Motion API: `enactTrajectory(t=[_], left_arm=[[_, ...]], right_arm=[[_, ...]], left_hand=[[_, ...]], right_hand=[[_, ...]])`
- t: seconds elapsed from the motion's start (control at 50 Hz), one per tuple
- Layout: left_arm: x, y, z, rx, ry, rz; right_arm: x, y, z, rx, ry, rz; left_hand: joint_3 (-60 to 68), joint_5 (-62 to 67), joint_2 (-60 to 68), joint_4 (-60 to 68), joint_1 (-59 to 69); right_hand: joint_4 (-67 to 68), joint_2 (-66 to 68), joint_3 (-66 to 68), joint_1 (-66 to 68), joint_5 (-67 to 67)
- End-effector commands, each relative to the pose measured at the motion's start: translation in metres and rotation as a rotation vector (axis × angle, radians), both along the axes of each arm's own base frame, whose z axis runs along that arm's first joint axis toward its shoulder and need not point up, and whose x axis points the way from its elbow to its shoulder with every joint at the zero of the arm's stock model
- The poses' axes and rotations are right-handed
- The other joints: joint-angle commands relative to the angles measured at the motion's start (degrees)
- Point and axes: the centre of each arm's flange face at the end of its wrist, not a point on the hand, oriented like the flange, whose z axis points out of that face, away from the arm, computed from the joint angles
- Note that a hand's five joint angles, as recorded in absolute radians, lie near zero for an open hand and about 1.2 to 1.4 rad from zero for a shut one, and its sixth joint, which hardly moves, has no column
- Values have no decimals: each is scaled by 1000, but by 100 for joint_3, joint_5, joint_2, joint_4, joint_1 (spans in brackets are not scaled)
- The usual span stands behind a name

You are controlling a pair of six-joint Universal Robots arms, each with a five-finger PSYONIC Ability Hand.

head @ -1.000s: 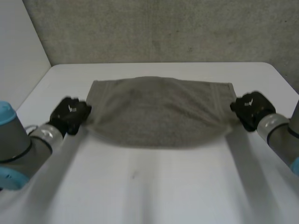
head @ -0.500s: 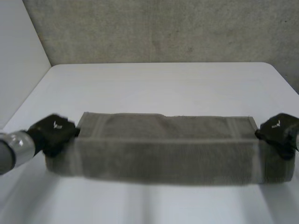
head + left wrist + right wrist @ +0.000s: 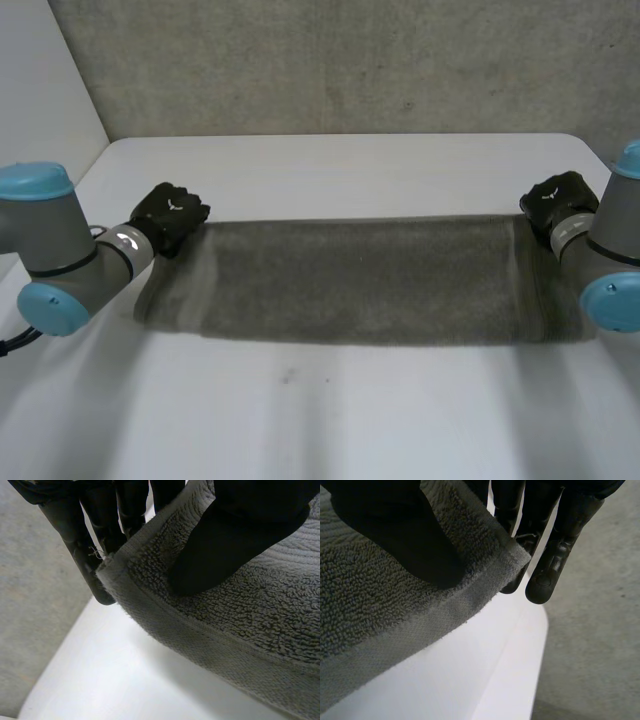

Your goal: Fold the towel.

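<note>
Towel [image 3: 360, 280] stretches, perhaps taut, corners pinched by left hand [image 3: 168, 215] and right hand [image 3: 558, 203].

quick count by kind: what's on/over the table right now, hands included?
towel: 1, grey, stretched between the two hands
Hands: 2, black: left hand and right hand, each pinching a towel corner between thumb and fingers
table: 1, white
Total: 4
</note>
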Motion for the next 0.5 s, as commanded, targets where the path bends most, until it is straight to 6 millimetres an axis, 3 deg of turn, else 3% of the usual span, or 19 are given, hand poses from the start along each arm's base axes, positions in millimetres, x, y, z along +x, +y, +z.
enactTrajectory(t=[0.02, 0.04, 0.06, 0.14, 0.2, 0.24, 0.38, 0.46, 0.5], left_arm=[[-13, -4, -8, -74, 9, -15], [-13, -4, -8, -74, 9, -15], [-15, -4, -10, -85, 9, -17], [-21, 6, -10, -80, 7, -33], [-21, 9, -6, -86, 8, -36], [-21, 14, 16, -115, 31, -30], [-16, 30, 32, -92, 75, -17], [-9, 49, 61, -38, 243, 22], [-7, 55, 64, 8, 320, 41]], right_arm=[[7, -7, -6, -40, -10, 1], [10, -3, -9, -29, -11, 5], [13, 2, -11, -22, -11, 10], [13, 14, -11, 0, -23, 9], [10, 28, 0, 4, -72, 2], [9, 35, 6, 6, -105, -1], [1, 66, 24, 38, -229, -16], [2, 80, 24, 76, -249, 29], [-5, 87, 18, 131, -263, 46]], left_hand=[[-3582, -3505, -3590, -3586, -3402], [-3628, -3551, -3636, -3632, -3448], [-5776, -5700, -5785, -5781, -5597], [-5971, -5894, -5980, -5975, -5792], [-5971, -5894, -5980, -5975, -5792], [-5971, -5894, -5980, -5975, -5792], [-5971, -5894, -5980, -5975, -5792], [-5971, -5894, -5980, -5975, -5792], [-5967, -5890, -5975, -5971, -5787]], right_hand=[[-5772, -5688, -5772, -4564, -5657], [-5848, -5765, -5848, -4640, -5733], [-5848, -5765, -5848, -4640, -5733], [-5848, -5765, -5848, -4640, -5733], [-5848, -5765, -5848, -4640, -5733], [-5848, -5765, -5848, -4640, -5733], [-5848, -5765, -5848, -4640, -5733], [-5848, -5765, -5848, -4640, -5733], [-5848, -5765, -5848, -4640, -5733]])
